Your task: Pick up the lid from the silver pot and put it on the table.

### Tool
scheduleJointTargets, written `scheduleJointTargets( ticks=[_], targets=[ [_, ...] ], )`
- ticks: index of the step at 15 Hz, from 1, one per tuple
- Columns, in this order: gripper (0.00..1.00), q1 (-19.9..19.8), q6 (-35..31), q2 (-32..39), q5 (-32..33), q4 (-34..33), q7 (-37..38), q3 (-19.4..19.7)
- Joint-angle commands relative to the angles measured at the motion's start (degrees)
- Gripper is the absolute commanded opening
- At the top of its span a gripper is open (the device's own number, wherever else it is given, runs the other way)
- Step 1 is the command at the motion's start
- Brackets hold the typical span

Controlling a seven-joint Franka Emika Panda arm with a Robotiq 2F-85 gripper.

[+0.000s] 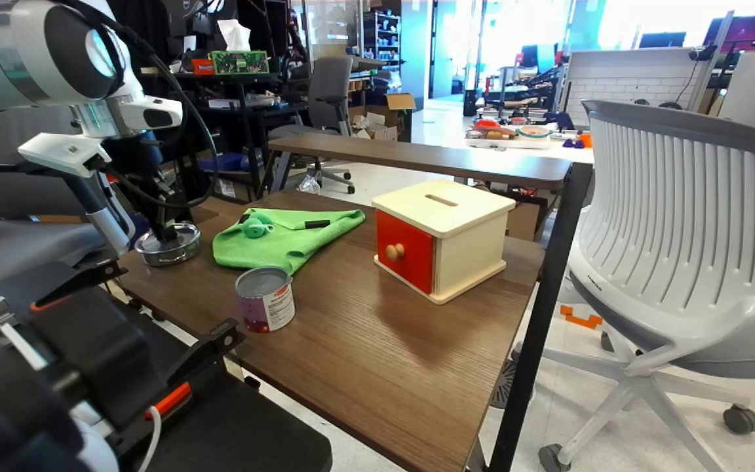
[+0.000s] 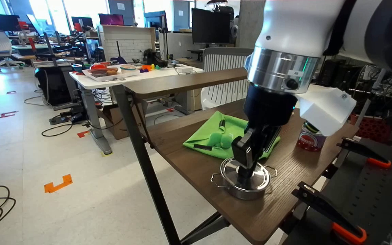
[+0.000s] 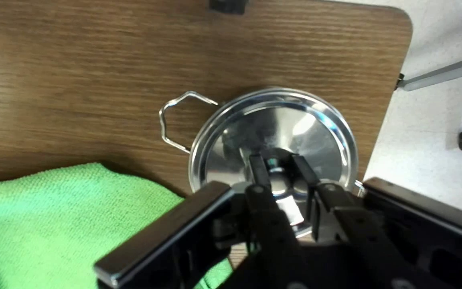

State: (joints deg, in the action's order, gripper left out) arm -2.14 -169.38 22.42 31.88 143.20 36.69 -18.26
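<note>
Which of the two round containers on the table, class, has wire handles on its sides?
The silver pot, the one under the gripper: wire handles stick out from opposite sides. The labelled can shows none.

Wrist view overhead, exteriors oblique; table (image 1: 364, 367) shared

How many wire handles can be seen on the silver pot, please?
2. In the wrist view, one handle sticks out left of the lid; another handle is at the lid's right, partly hidden behind the pincer.

The white arm (image 2: 294, 27) has a silver collar (image 2: 279, 68), black cables (image 1: 136, 40) and black hand (image 3: 278, 162).
</note>
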Motion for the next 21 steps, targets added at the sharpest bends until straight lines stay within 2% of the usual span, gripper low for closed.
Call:
scheduleJointTargets(
  ticks=[1,2,3,6,9,11,12,13,17,21],
  targets=[
    [0.05,0.79,-2.12,-7.60,-16.29,6.61,-15.21,0.04],
    [0.05,-0.58,-1.91,-9.44,-20.94,7.75,-19.46,-0.79],
    [0.05,-7.55,-0.64,-10.30,-19.16,7.96,-18.93,-6.22],
    [0.05,-14.06,1.62,-14.54,-27.46,8.28,-25.94,-10.91],
    [0.05,-19.20,5.65,-16.79,-33.49,6.93,-32.66,-12.82],
    [0.05,-21.05,8.64,-17.81,-34.87,6.27,-36.33,-11.52],
    [0.05,-13.03,9.77,-18.41,-38.40,5.69,-40.61,-2.68],
    [0.05,-12.76,11.27,-18.65,-39.39,5.23,-42.85,-0.97],
    [0.05,-9.12,16.57,-19.38,-36.52,3.20,-48.06,10.27],
    [0.05,-8.93,19.87,-18.29,-33.66,0.50,-53.05,17.50]
  ],
)
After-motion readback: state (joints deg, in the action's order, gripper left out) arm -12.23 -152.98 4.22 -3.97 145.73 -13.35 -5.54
